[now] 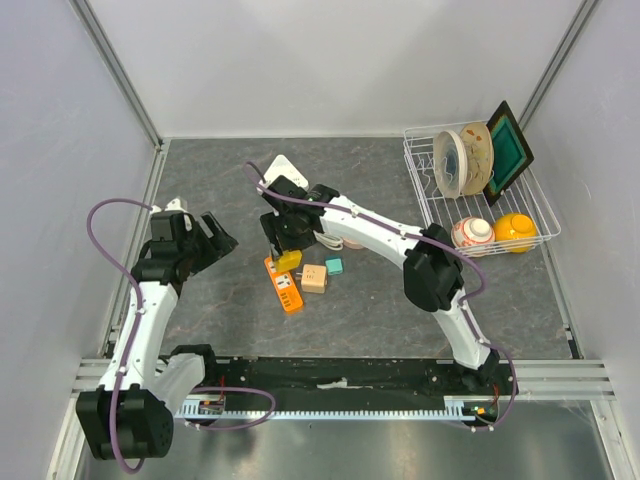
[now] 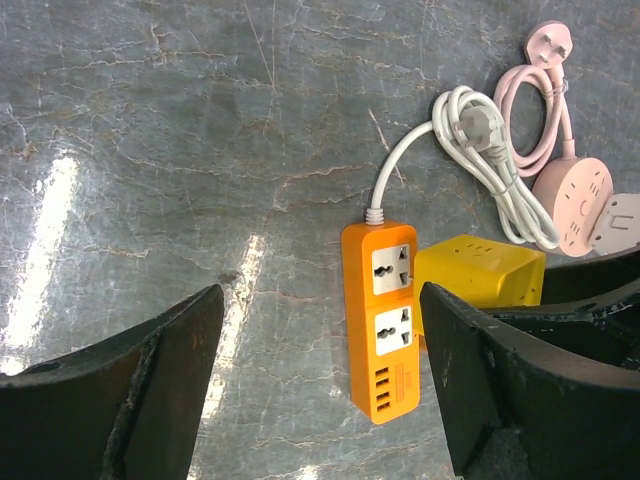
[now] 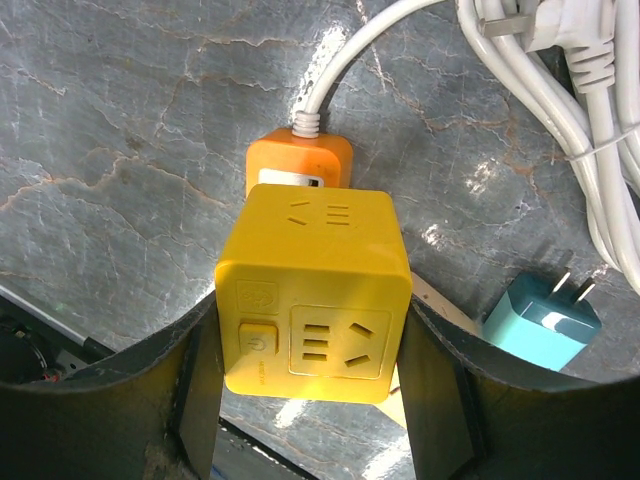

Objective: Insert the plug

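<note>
We count one orange power strip [image 2: 385, 330] on the counter [image 1: 200, 180], and it carries two universal sockets [image 2: 392, 268] and four USB ports [image 2: 384, 392]. One white cord [image 2: 500, 190] is attached to it.

Plug-in adapters number three:
- one yellow cube adapter [image 3: 312, 290]
- one beige cube adapter [image 1: 314, 278]
- one teal two-pin adapter [image 3: 540, 322]

We record one pink round extension socket [image 2: 578, 200] with one pink cord [image 2: 525, 110].

We note one white wire dish rack [image 1: 422, 190] holding five items:
- two round plates [image 1: 450, 162]
- one green square plate [image 1: 512, 150]
- one patterned bowl [image 1: 472, 233]
- one yellow round item [image 1: 516, 228], kind not determinable
</note>
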You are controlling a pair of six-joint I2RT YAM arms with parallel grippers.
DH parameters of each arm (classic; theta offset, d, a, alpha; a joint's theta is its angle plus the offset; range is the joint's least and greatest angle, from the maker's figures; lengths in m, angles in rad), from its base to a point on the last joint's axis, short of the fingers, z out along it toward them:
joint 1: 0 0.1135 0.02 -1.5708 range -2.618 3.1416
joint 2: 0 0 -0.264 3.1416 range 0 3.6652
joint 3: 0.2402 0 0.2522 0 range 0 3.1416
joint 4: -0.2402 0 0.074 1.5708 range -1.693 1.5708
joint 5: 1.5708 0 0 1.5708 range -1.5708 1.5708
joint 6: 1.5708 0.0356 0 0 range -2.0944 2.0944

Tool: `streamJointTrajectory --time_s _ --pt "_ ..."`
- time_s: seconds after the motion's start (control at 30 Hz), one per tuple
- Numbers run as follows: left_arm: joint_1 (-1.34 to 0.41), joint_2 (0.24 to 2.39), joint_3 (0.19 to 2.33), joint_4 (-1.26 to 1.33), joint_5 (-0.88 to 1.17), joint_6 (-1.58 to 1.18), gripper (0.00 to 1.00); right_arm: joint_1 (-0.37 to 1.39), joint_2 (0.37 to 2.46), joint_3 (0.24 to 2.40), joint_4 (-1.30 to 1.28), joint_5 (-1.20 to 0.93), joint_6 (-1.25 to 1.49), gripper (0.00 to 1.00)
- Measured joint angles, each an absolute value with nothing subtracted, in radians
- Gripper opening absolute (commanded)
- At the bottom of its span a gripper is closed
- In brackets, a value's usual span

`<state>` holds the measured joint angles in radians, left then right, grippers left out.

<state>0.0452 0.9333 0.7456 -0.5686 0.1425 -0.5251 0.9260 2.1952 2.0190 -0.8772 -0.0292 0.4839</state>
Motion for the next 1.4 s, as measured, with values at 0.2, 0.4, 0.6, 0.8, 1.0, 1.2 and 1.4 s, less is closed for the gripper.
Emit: streamJointTrajectory --time_s 0.2,0.4,0.6,0.8,1.0,1.2,1.4 --pt "0.051 0.934 0.746 -0.566 0.163 -0.524 0.86 0.932 2.219 2.052 -0.881 -0.038 0.486 0.00" --pt "0.056 0.938 0.745 -0.564 0.173 -0.524 0.86 0.942 2.242 2.083 -0.877 -0.048 0.487 0.00" --pt "0.060 0.940 0.738 -0.556 0.187 -0.523 0.85 0.947 2.254 2.083 -0.878 -0.044 0.486 0.00" --pt "0.062 0.940 0.735 -0.550 0.189 -0.522 0.85 0.950 2.255 2.083 -0.877 -0.038 0.487 0.00" --pt "0.066 0.940 0.733 -0.547 0.194 -0.522 0.85 0.954 2.255 2.083 -0.878 -0.012 0.486 0.00" --pt "0.068 0.940 0.730 -0.544 0.195 -0.522 0.85 0.958 2.260 2.082 -0.885 0.024 0.498 0.00" --pt "0.071 0.941 0.730 -0.544 0.196 -0.522 0.85 0.965 2.274 2.086 -0.884 0.038 0.517 0.00"
